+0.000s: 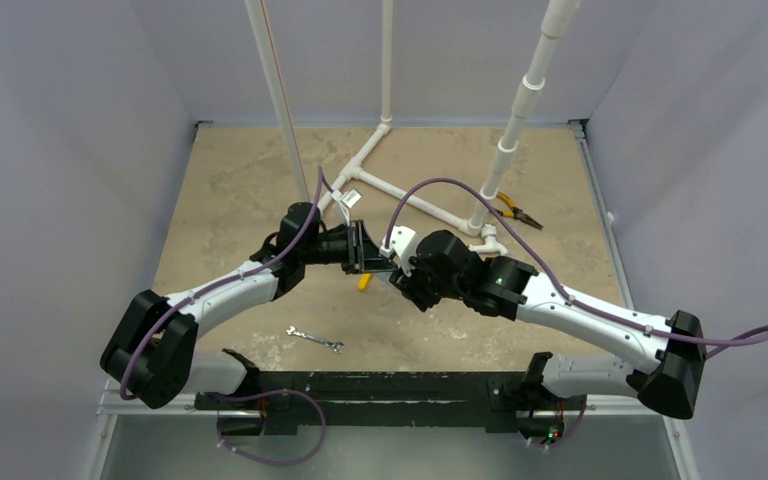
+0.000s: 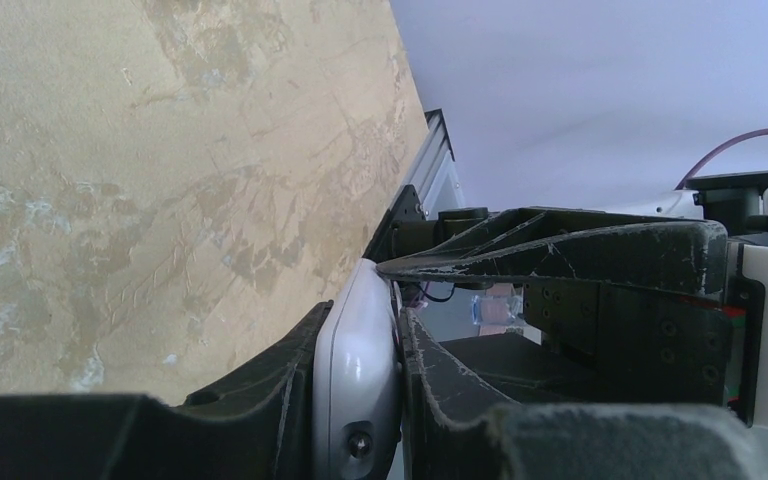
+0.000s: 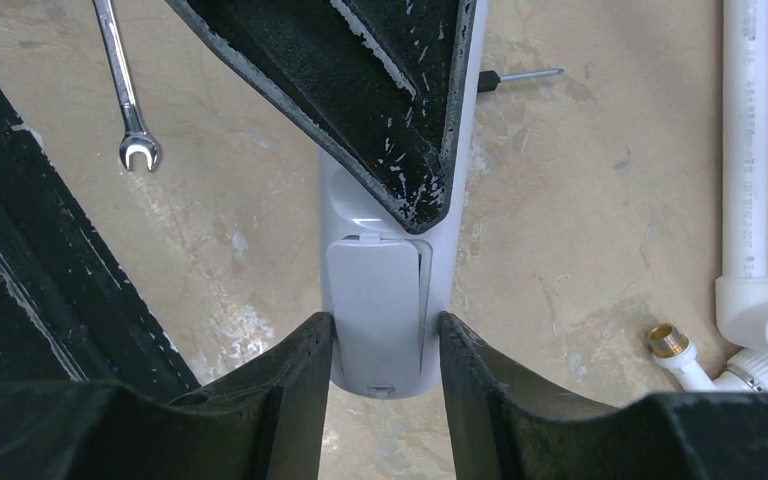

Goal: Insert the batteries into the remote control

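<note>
The remote control (image 2: 358, 370) is held above the counter (image 1: 230, 190), clenched by the left jaws as the right jaws close on it. Its battery cover (image 3: 372, 305) appears shut; no batteries are seen, so loading is judged unstarted.

Your tan, marbled stone-look bench (image 1: 220, 190) sits enclosed on three sides by plain pale lavender-grey wall panels (image 1: 60, 140). White plastic pipes (image 1: 387, 60) rise from its far half, a black metal rail (image 1: 380, 388) lines the near edge, and the light falls soft and even.
</note>
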